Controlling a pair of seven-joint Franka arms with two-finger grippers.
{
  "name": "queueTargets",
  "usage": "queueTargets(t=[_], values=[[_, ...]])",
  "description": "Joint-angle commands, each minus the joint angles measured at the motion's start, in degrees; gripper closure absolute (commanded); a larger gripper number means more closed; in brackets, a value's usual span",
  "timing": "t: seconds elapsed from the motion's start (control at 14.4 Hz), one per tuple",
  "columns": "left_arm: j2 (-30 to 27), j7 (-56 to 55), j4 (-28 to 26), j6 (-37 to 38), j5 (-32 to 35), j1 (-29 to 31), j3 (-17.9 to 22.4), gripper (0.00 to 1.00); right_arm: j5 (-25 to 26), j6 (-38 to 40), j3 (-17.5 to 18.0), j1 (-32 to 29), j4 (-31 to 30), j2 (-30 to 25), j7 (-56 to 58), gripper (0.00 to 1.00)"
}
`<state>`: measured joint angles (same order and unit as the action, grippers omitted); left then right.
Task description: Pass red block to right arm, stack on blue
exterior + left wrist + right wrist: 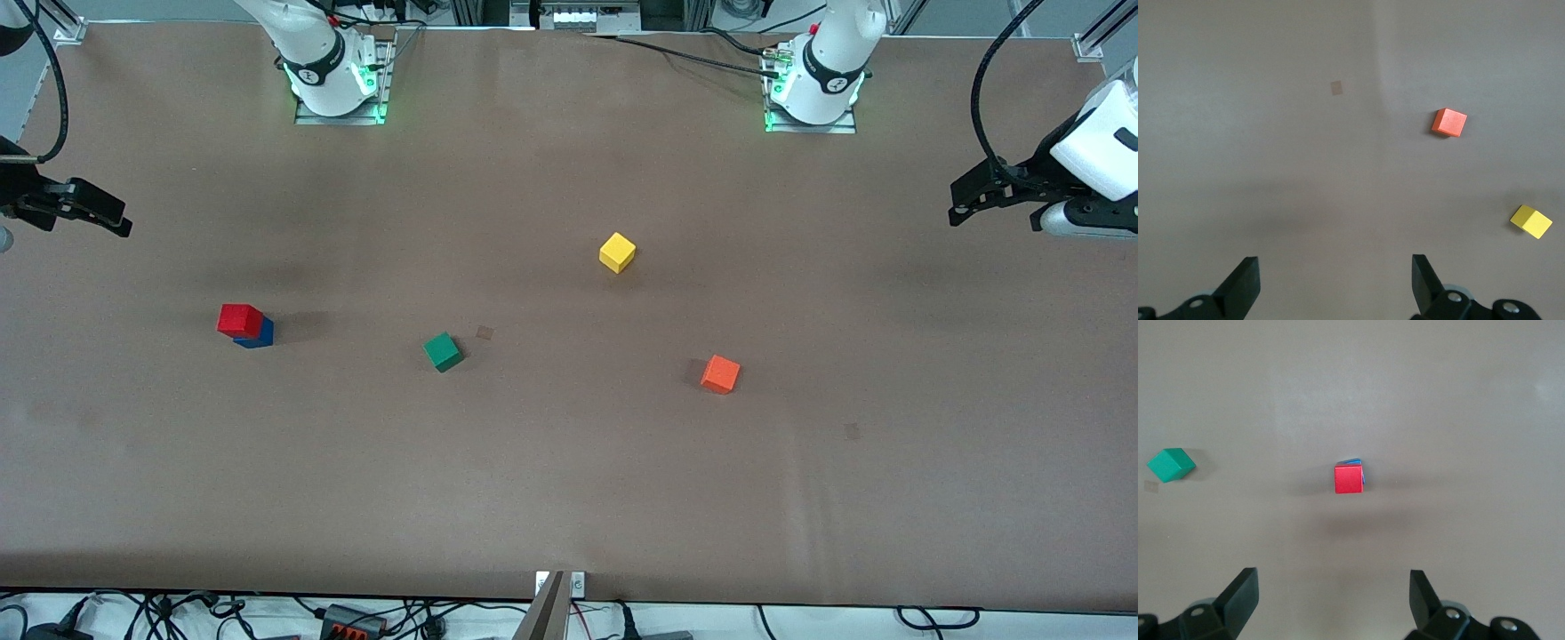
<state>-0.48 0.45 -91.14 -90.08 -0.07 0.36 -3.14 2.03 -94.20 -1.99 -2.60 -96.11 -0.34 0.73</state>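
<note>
Black two-finger tooling first: we record the right gripper up in the air at the right arm's end of the table, at about 9 o'clock on the front view, with its fingers spread wide and nothing between them. We log the left gripper likewise aloft at the left arm's end, at about 3 o'clock, with its fingers parted and empty. Both arms wait clear of the blocks.

Item one: the red block sits on top of the blue block, slightly offset so that a strip of blue shows at one edge. We place the stack at about 9 o'clock from the table's middle, toward the right arm's end, and below the right gripper in the front view. The right wrist view shows the same stack, well apart from the fingers.

Item two: the green block, resting on the brown table between the stack and the table's middle.

Item three: the yellow block, at about 12 o'clock from the middle, farther from the front camera than the green one.

Item four: the orange block, at about 4 o'clock from the middle, toward the left arm's end.
</note>
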Motion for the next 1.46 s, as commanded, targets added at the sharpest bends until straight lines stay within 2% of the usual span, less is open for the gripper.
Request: queueTargets(t=[0.0,1.39], values=[[0.7,0.4,1.8,1.2,0.2,0.1,-0.1,0.00,0.1,1.4,-0.4,-0.2,-0.2,-1.0,0.8,0.00],[0.6,0.3,1.8,1.2,0.2,0.1,-0.3,0.00,0.2,0.3,0.1,0.7,-0.1,-1.0,1.6,0.00]])
